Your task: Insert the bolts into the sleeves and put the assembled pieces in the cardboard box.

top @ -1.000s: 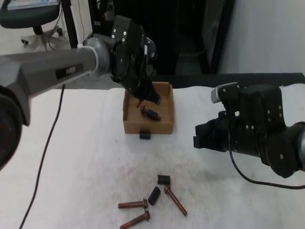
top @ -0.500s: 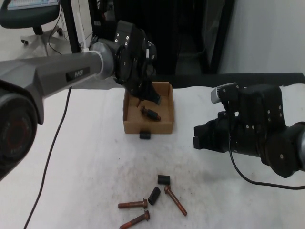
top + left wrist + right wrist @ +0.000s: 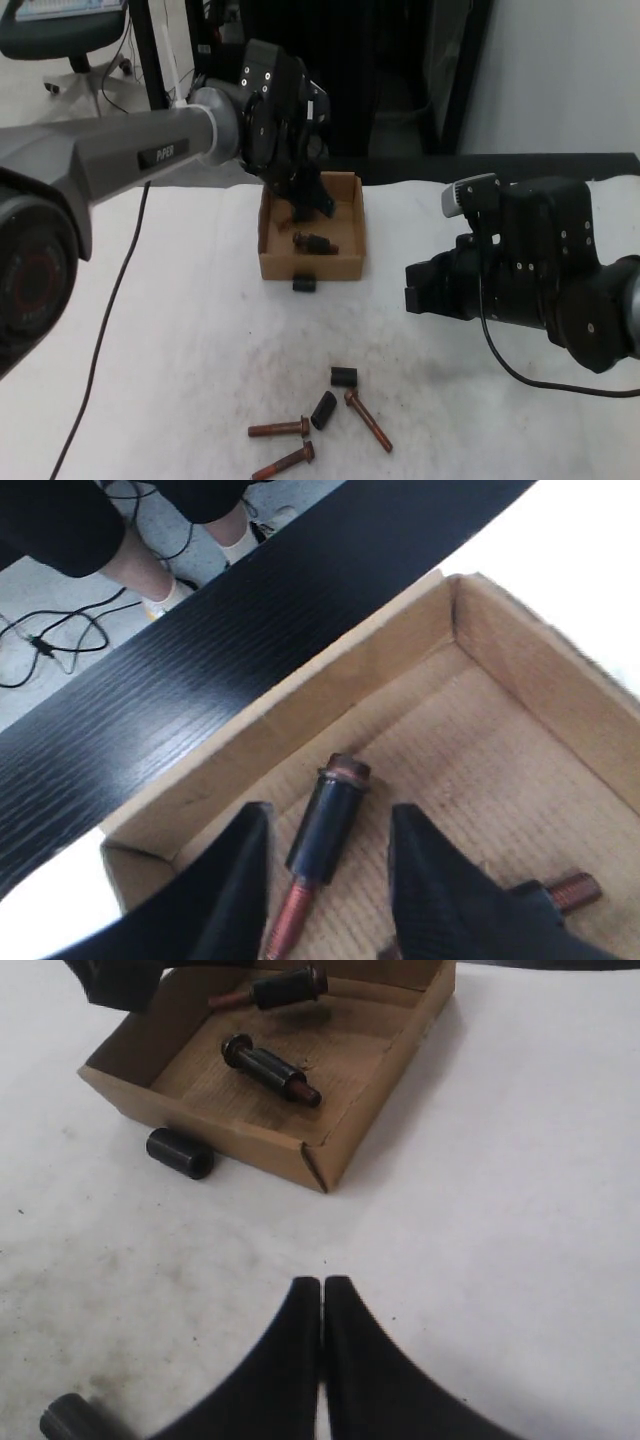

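Note:
My left gripper (image 3: 330,815) hangs open inside the cardboard box (image 3: 310,268), its fingers (image 3: 240,890) on either side of an assembled bolt-and-sleeve piece (image 3: 325,825) that lies on the box floor (image 3: 480,750). A second assembled piece (image 3: 560,892) lies close by. The right wrist view shows both pieces (image 3: 275,990) (image 3: 270,1065) in the box (image 3: 200,1125). Right of the box, low over the white bench, my right gripper (image 3: 322,1300) is shut on nothing. Three loose copper bolts (image 3: 278,429) (image 3: 285,461) (image 3: 369,420) and two black sleeves (image 3: 344,377) (image 3: 323,410) lie near the front edge.
One more black sleeve (image 3: 304,284) (image 3: 180,1152) lies just outside the box's front wall. A dark strip (image 3: 200,670) runs behind the box. The white bench surface (image 3: 180,330) left of the parts is open.
The left gripper has shifted slightly left over the box. The piece seen in the box lies a little differently. The right arm has not moved.

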